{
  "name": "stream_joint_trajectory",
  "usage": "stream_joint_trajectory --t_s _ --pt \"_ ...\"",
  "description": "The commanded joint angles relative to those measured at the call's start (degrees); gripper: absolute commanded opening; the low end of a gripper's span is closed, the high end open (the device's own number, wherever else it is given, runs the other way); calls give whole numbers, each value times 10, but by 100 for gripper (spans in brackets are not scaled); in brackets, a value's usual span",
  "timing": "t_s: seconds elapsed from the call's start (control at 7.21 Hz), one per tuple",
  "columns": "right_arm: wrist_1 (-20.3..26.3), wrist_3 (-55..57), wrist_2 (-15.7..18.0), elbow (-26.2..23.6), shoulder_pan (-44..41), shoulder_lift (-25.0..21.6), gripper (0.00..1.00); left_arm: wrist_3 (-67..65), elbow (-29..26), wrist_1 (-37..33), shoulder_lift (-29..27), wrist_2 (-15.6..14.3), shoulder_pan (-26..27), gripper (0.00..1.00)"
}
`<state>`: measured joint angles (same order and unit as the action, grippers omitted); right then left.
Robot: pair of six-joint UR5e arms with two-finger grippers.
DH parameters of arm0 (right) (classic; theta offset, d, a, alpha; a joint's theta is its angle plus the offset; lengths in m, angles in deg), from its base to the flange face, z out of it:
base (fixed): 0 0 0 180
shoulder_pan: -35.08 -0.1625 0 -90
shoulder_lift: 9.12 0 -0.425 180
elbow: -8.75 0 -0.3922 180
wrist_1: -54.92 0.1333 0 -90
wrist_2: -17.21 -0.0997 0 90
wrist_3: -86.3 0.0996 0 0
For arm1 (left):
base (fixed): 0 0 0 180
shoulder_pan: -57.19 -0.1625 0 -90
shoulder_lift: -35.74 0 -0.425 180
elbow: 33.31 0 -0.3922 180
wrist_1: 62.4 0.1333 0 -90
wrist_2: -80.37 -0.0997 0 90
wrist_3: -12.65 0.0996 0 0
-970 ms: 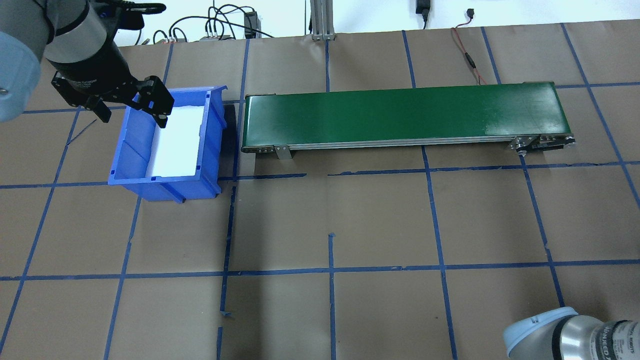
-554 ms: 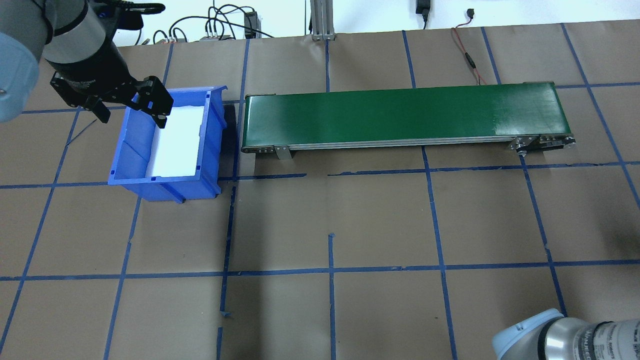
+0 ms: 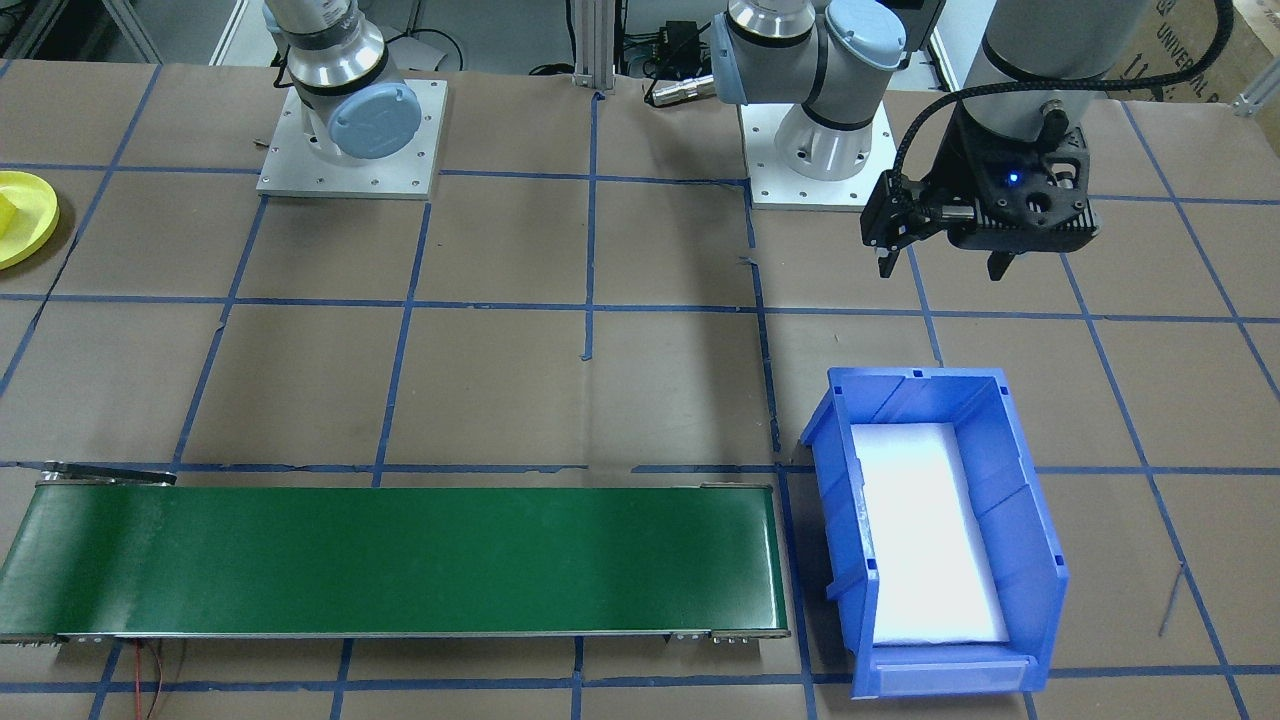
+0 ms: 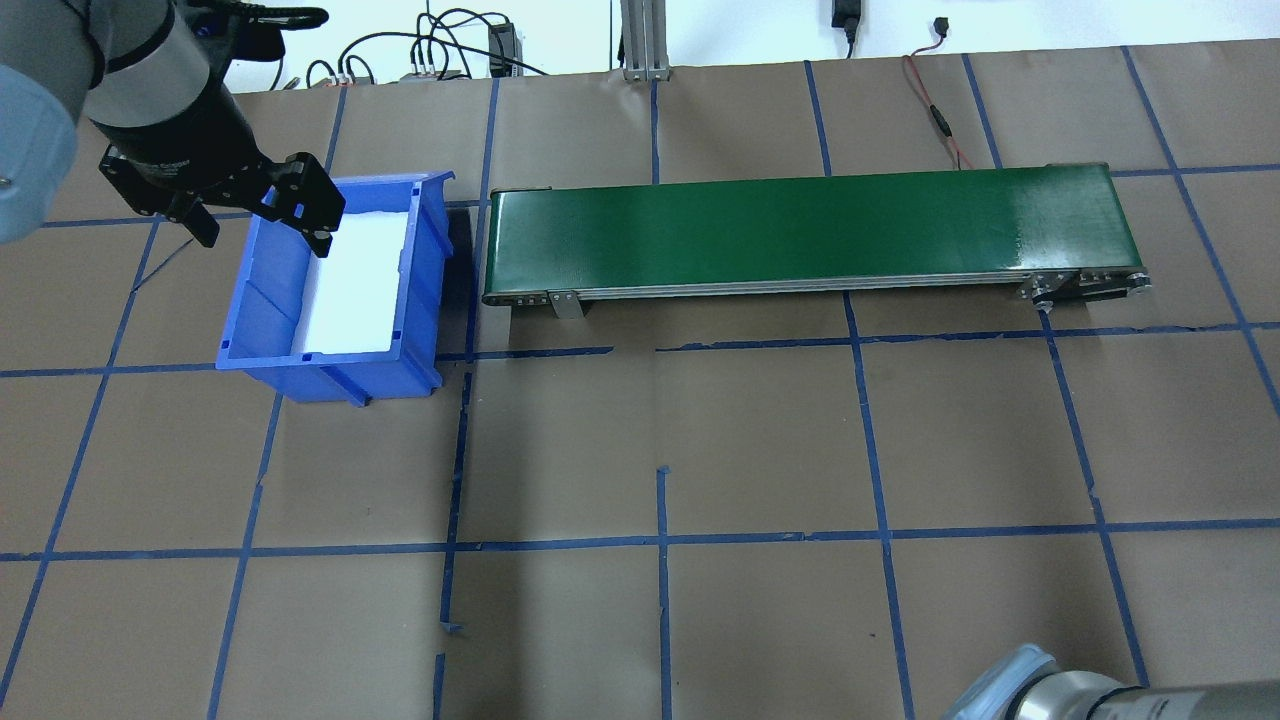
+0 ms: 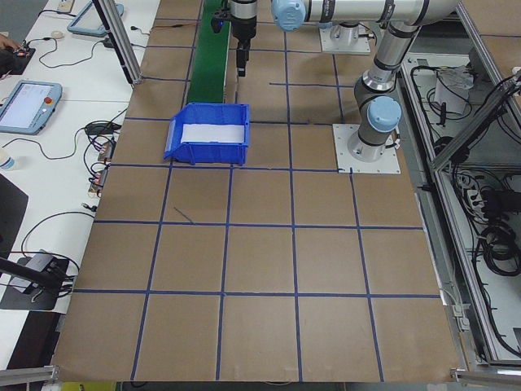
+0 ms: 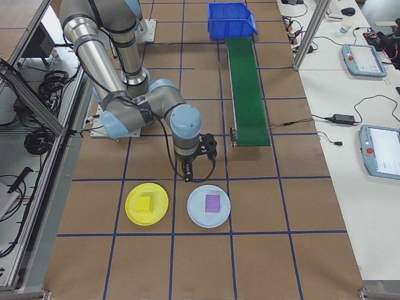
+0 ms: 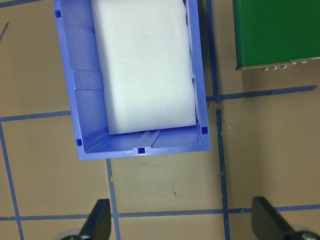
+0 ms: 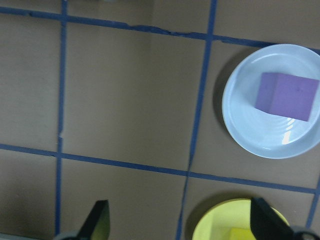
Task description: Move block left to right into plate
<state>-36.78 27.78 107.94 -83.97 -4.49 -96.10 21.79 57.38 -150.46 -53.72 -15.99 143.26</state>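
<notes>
The yellow plate (image 6: pixel 132 199) lies on the table near my right arm, with a yellow block (image 6: pixel 145 204) resting in it. Only a slice of that plate (image 3: pixel 22 215) shows at the front-facing view's left edge. My right gripper (image 6: pixel 199 165) hangs open and empty just beyond both plates. Its wrist view catches the yellow plate (image 8: pixel 212 222) and the block (image 8: pixel 244 234) at the bottom edge. My left gripper (image 4: pixel 262 230) is open and empty above the blue bin (image 4: pixel 250 300), at the end nearest me.
A pale blue plate (image 6: pixel 195 211) beside the yellow one holds a purple block (image 6: pixel 213 203). The blue bin (image 3: pixel 1010 500) holds only a white foam liner (image 7: pixel 145 65). A long green conveyor belt (image 4: pixel 800 225) runs from the bin toward the plates, nothing on it.
The right arm's elbow has slid left and down along the overhead view's bottom edge. The left gripper has stayed over the bin, open.
</notes>
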Motion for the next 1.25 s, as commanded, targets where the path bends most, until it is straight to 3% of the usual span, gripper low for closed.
stream_joint_trajectory --t_s 0.0,0.69,0.83,1.11 --pt "103 213 -2 2 -127 -61 99 0 0 -1 0 -1 -3 100" --pt "118 592 3 37 -444 -87 100 1 1 0 0 -1 -8 100" --pt "109 657 -4 36 -487 -87 100 1 1 0 0 -1 -8 100" --pt "38 676 -2 27 -530 -86 100 4 1 -1 0 -1 -8 100"
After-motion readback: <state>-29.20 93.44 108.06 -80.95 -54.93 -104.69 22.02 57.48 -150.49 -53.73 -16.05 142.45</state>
